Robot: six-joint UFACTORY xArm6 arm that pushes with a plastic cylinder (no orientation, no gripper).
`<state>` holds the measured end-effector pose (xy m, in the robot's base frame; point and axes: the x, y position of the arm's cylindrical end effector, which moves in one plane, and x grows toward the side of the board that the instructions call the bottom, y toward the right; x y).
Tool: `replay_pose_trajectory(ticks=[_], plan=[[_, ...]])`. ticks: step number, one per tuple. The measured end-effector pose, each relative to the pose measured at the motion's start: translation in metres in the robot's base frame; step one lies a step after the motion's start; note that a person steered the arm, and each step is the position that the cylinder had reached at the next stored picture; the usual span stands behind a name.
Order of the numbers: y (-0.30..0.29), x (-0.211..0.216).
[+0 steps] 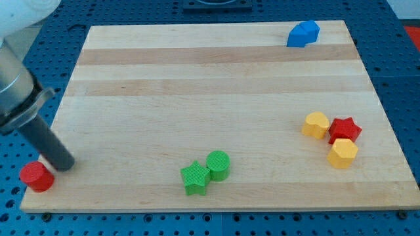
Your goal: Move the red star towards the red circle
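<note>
The red star (345,128) lies near the board's right edge, between a yellow heart-like block (315,124) on its left and a yellow hexagon (342,153) just below it, touching or nearly touching both. The red circle (36,176) sits at the view's bottom left corner, on the board's left edge. My tip (63,164) rests just up and to the right of the red circle, close to it, far from the red star.
A green star (195,178) and a green circle (218,165) sit together at the bottom middle. A blue block (302,34) lies at the top right. The wooden board (216,78) rests on a blue perforated table.
</note>
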<state>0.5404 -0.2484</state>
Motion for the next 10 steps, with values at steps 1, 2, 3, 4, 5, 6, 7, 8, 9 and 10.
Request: replay_pose_trajectory(ticks=[1, 2, 3, 4, 5, 6, 7, 8, 9, 10], plan=[[0.042, -0.076], [0.144, -0.143], [0.272, -0.179], [0.399, -0.187], [0.512, -0.187], [0.592, -0.175], [0.594, -0.163], [0.594, -0.116], [0.586, -0.065], [0.546, -0.046]])
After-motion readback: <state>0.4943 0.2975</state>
